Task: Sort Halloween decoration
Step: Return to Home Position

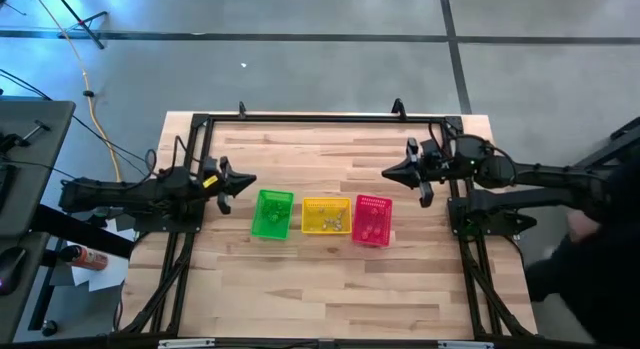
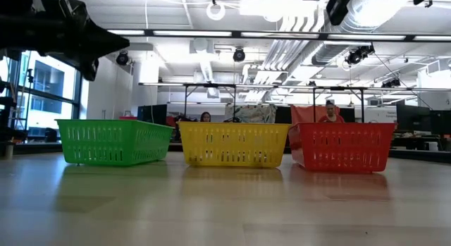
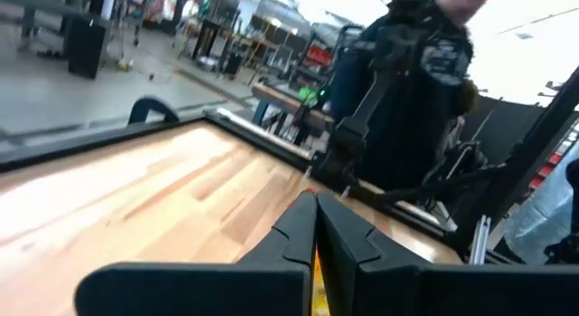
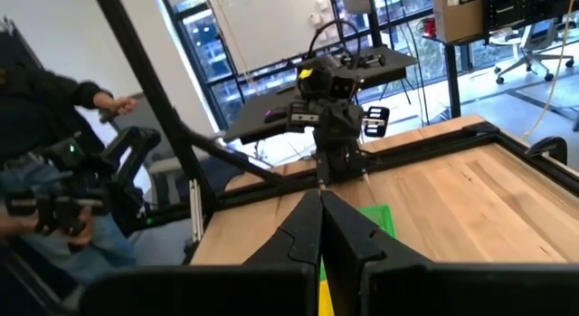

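Note:
Three small plastic baskets stand in a row on the wooden table: green [image 1: 272,214], yellow [image 1: 326,216] and pink [image 1: 372,220]. Tiny trinkets show as specks inside the baskets, the clearest in the yellow basket [image 1: 332,222]; none lies on the bare table. My left gripper [image 1: 250,181] hovers shut, left of and beyond the green basket. My right gripper [image 1: 388,172] hovers shut, beyond the pink basket. Both wrist views show the fingers closed together, left [image 3: 315,216] and right [image 4: 320,209], with nothing between them. In the low view both arms hang above the baskets [image 2: 232,145].
A black metal frame [image 1: 320,118] runs along the table's far edge and sides. Bare wood lies in front of and behind the baskets. A person stands off the table's right side [image 1: 590,259], also seen past the frame in the left wrist view.

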`<move>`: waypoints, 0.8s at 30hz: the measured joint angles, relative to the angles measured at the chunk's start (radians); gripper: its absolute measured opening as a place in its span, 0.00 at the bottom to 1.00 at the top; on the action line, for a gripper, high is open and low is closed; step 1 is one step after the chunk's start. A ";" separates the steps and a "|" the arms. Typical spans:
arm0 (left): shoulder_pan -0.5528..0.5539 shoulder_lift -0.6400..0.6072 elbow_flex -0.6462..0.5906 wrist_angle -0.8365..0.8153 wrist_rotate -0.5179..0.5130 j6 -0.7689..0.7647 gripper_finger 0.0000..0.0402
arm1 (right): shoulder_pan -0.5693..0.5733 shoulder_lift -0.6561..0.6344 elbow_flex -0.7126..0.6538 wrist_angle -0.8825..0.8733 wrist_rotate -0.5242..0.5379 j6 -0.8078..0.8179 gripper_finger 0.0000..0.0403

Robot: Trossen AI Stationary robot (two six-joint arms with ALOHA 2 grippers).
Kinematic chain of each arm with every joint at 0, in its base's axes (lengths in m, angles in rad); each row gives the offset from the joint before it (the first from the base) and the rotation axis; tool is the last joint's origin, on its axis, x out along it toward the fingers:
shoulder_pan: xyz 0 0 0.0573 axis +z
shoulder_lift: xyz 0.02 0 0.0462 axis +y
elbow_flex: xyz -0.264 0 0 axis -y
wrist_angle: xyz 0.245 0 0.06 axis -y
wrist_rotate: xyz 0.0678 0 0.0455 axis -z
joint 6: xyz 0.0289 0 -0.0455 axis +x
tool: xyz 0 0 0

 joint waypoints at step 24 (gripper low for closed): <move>0.000 -0.022 -0.064 -0.040 -0.068 -0.118 0.00 | 0.092 -0.304 -0.325 0.119 0.076 -0.008 0.00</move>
